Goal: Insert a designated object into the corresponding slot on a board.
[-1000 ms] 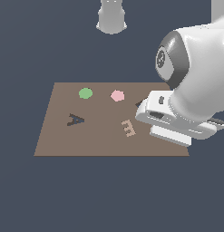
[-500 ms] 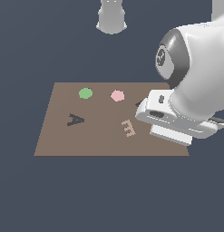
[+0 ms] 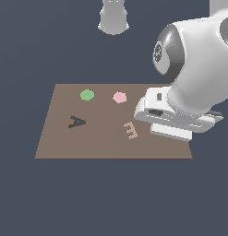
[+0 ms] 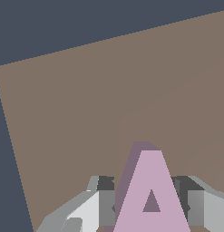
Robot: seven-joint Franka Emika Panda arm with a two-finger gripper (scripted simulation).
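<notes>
The lilac letter A block (image 4: 152,195) sits between my gripper's (image 4: 147,201) two fingers in the wrist view, the grey left finger (image 4: 102,204) and right finger (image 4: 190,204) pressed against its sides. The brown board (image 4: 109,90) lies below it. In the exterior view the board (image 3: 101,145) carries the dark A-shaped slot (image 3: 77,122) on the exterior view's left. The arm's white hand (image 3: 173,117) hangs over the board's right end, well away from the slot. It hides the block and fingers in that view.
On the board are a green disc (image 3: 87,95), a pink pentagon (image 3: 119,97) and a tan letter E block (image 3: 131,130). A grey-white robot base (image 3: 114,17) stands beyond the board. The large white arm (image 3: 198,60) covers the board's right part.
The hand has shifted only slightly, perhaps a little upward in the exterior view. The shapes on the board have not moved.
</notes>
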